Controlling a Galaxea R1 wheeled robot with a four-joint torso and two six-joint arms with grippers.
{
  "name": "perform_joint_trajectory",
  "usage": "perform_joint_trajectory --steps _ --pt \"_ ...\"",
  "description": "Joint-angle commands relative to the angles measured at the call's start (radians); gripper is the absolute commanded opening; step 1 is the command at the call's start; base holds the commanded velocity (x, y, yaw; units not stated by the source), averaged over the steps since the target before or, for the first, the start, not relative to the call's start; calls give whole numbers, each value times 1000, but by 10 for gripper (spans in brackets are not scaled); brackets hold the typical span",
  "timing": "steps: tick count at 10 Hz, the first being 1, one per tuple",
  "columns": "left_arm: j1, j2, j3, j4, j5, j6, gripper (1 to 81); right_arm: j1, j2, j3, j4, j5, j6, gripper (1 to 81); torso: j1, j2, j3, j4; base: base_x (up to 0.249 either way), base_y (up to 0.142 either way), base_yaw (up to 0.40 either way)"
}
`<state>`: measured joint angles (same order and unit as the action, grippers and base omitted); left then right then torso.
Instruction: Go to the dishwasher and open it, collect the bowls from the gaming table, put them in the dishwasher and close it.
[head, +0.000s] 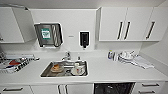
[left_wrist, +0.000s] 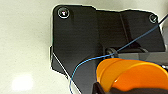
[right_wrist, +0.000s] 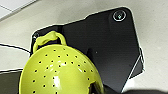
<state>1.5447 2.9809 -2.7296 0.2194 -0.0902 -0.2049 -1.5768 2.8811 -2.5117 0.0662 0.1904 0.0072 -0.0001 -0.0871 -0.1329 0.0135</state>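
A white kitchen counter (head: 120, 71) runs across the head view. From left: a dish rack (head: 13, 63), a steel sink (head: 64, 69) holding dishes, then the dishwasher (head: 113, 88), dark and open below the counter edge. In the left wrist view an orange bowl (left_wrist: 132, 75) sits close against the wrist. In the right wrist view a yellow-green perforated bowl (right_wrist: 58, 72) does likewise. Whether either gripper is clenched cannot be told.

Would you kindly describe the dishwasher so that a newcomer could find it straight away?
Start at the steel sink set in the white counter. Just below the counter edge, right of the sink, is the dishwasher: a dark open cavity, unlike the white drawers and doors beside it.
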Motion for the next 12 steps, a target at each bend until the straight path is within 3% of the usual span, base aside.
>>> perform_joint_trajectory --steps 1,7,12 --pt "-37 -8 1 1 49 7 10 37 -10 4 -9 -48 -3 10 0 0 0 0 140 0 0" --pt "-37 -6 -1 3 50 7 10 42 -9 4 -8 -48 -3 10 1 0 0 0 157 -79 0" --pt "-37 -8 1 -5 46 5 10 50 -18 8 0 -69 10 10 2 1 0 0 17 -33 0"
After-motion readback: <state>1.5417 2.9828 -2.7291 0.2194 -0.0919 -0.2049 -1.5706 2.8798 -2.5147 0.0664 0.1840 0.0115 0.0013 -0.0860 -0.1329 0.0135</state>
